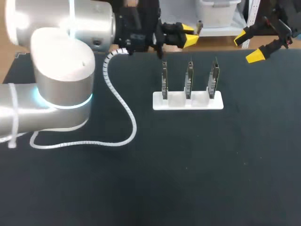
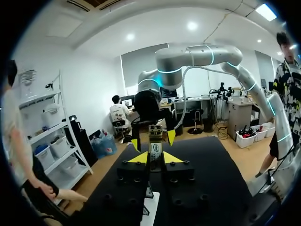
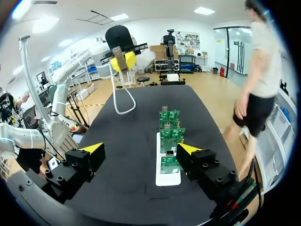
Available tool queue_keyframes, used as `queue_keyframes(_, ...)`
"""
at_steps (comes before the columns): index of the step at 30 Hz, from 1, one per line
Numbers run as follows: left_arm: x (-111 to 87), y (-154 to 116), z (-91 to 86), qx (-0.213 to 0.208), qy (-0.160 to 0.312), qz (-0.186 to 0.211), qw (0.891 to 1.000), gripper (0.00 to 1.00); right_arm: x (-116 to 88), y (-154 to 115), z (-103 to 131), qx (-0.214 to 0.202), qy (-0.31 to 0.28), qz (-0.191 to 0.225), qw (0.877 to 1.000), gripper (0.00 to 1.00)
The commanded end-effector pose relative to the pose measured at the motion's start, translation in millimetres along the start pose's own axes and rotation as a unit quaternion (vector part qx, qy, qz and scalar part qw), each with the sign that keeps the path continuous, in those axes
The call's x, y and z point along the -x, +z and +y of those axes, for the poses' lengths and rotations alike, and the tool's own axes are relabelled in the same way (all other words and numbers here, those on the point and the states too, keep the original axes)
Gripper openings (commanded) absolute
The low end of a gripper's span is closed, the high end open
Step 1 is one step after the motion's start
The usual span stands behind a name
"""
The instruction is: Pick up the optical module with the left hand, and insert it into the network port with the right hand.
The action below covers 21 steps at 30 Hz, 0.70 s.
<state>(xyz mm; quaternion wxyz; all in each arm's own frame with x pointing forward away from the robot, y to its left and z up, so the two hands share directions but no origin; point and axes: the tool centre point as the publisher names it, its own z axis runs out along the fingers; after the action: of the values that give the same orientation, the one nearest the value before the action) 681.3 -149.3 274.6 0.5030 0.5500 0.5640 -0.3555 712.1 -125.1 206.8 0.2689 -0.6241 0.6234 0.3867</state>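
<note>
Clamped between narrow-set fingers of left gripper (image 2: 155, 158): optical module (image 2: 155, 149), held high, past far side of white rack (image 1: 188, 102). Standing in rack, in a row: three upright green network cards (image 1: 189, 80). Past rack's right end, well apart: right gripper (image 1: 249, 47), fingers spread wide, holding nothing.

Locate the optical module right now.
The optical module is clamped in the left gripper, held above the table's far edge in the head view, just behind the white rack of circuit boards.
</note>
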Motion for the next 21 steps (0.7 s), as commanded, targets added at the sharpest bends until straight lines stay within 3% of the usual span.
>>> queue_keyframes(1, -8.0, 24, 16.9, -0.024, -0.004, -0.051, 0.998, 0.0, 0, 1, 2, -0.002, -0.001, 0.0, 1.0, 1.0)
queue_keyframes(7, -3.0, 41, 21.4, -0.029, -0.002, -0.067, 0.997, 0.0, 0, 1, 2, -0.002, -0.001, 0.0, 1.0, 1.0)
queue_keyframes(11, -1.4, 56, 12.0, -0.036, -0.006, -0.076, 0.996, 0.0, 0, 1, 2, -0.002, -0.001, 0.0, 1.0, 1.0)
queue_keyframes(21, -24.7, 66, -7.2, -0.031, -0.042, -0.058, 0.997, 0.0, 0, 1, 2, -0.002, -0.001, 0.0, 1.0, 1.0)
